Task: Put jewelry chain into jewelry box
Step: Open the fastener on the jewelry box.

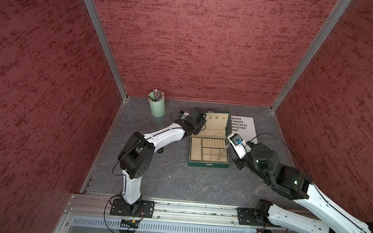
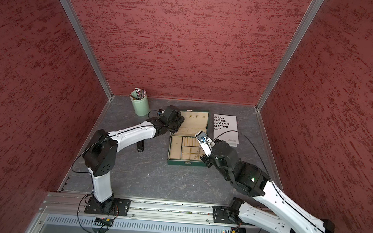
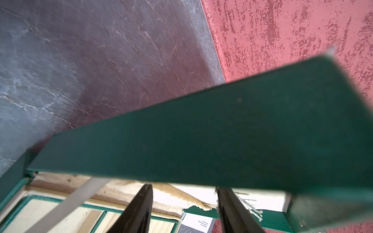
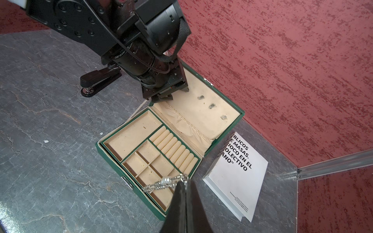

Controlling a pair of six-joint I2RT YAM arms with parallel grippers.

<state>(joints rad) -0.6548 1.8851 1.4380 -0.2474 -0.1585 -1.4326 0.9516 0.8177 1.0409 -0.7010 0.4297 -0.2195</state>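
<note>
Right wrist view, nearest entry: we list the right gripper [image 4: 184,182], its dark fingers pressed together on one end of the jewelry chain [image 4: 161,184]. Most of each finger runs out of frame.

Next we log the chain itself. It is pale and silvery, and it hangs over the small square compartments at the right side of the jewelry box [image 4: 131,131]. In a top view the jewelry chain [image 1: 222,152] is only a thin slanting line. We cannot tell whether its lower end touches the lining.

The box is dark green with cream lining. It rests on the grey veined table [image 1: 176,179] with its lid open and leaning back.

At the lid's left edge we note the left gripper [image 3: 183,191]. Its fingers stand apart with a clear gap between them. The lid's green side wall crosses in front and hides the tips, so we cannot tell whether they touch it.

Beyond the box's left side lies a black stapler [image 4: 96,82], its far end covered by the left arm.

Just right of the box is a white booklet [image 4: 242,181]. Its own left edge cuts off the first letters of its heading, and the small print is too fine to read.

Farthest back we record a mint-green pencil cup [image 1: 158,107] in the left corner, against the blotched red walls [image 1: 197,43].
</note>
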